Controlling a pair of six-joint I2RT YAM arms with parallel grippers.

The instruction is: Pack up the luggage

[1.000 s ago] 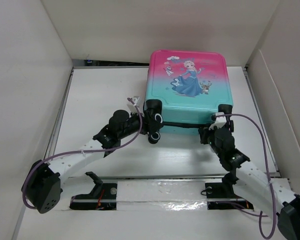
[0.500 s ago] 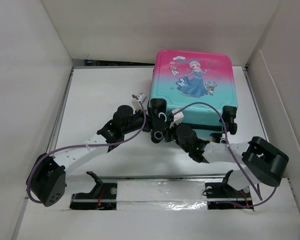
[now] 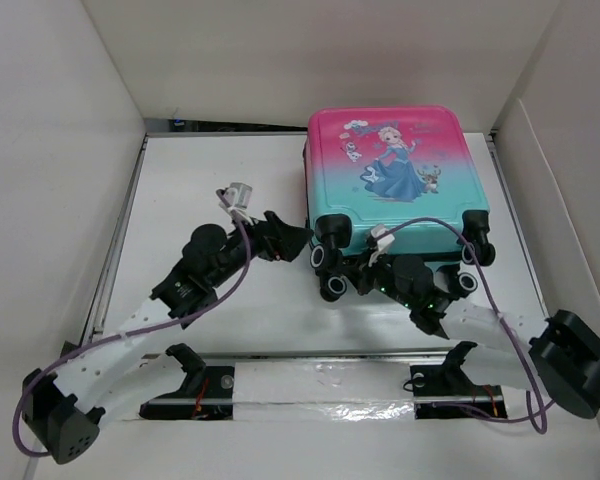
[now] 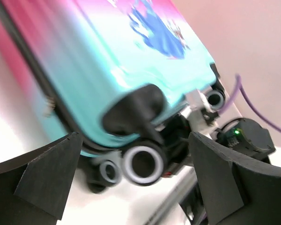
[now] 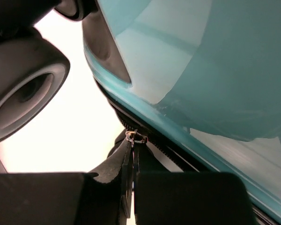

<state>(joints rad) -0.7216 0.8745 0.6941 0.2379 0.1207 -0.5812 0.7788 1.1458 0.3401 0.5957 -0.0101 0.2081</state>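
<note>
- Top view: the luggage (image 3: 395,165) lies flat and shut, picture side up, at the far right of the table (image 3: 210,180). Its wheels point toward the arms.
- Top view: the left gripper (image 3: 292,240) sits just beside the near-left wheel (image 3: 328,256). Contact cannot be told from here.
- Top view: the right gripper (image 3: 365,278) is low against the luggage's near edge, between the two wheel pairs. Its arm stretches in from the right.
- Left wrist view: the left gripper (image 4: 133,140) has its fingers (image 4: 47,178) wide apart with nothing held. Beyond them is the luggage (image 4: 107,61), blurred and slanted in the frame, with a wheel (image 4: 143,164) showing between the fingertips.
- Right wrist view: the right gripper (image 5: 131,187) has its fingers (image 5: 187,197) pressed together on the zip pull (image 5: 135,137). The pull hangs from the dark zip line under the teal shell of the luggage (image 5: 201,70).
- Right wrist view: a wheel (image 5: 23,89) is close at the upper left.
</note>
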